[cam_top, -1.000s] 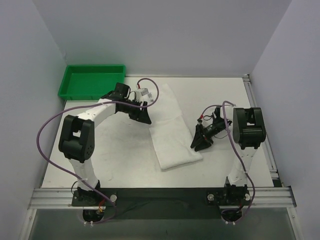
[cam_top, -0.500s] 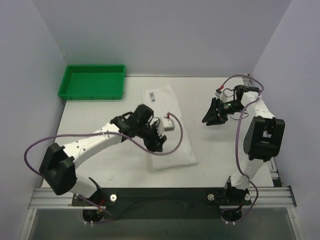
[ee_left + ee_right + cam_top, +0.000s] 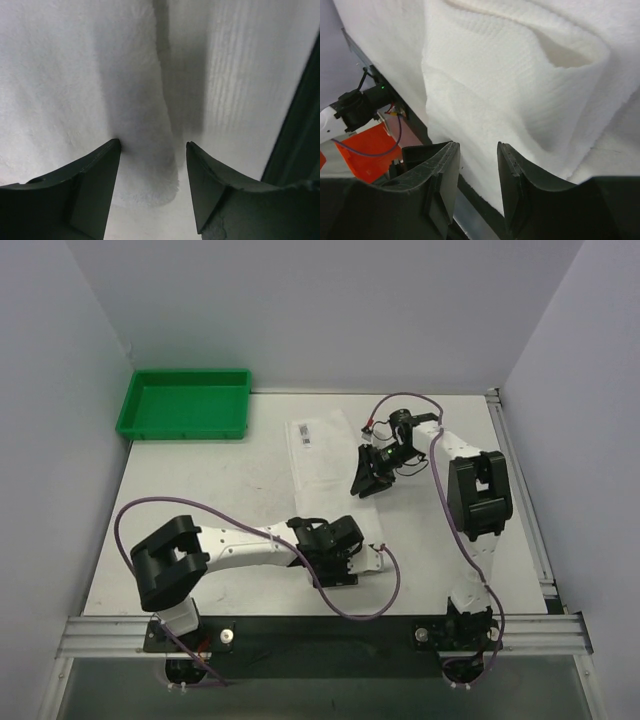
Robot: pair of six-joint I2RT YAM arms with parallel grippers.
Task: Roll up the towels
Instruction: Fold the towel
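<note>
One white terry towel (image 3: pixel 322 490), folded into long strip.

Top view: bright, even, diffuse light from overhead. Shadows on the desk (image 3: pixel 200 490) are faint and soft-edged. The white towel (image 3: pixel 328 490) barely separates from the pale desk; I read its edges by thin shading only. No glare.

Left wrist: towel (image 3: pixel 60 75) lit flat, one dark shadow band running down the middle. The jaws are black, underexposed and slightly soft.

Right wrist: towel (image 3: pixel 495 75) pile crisp mid-frame, folds gently shaded, upper right nearly blown out. The jaws sit close to the lens, dark and blurred.
</note>
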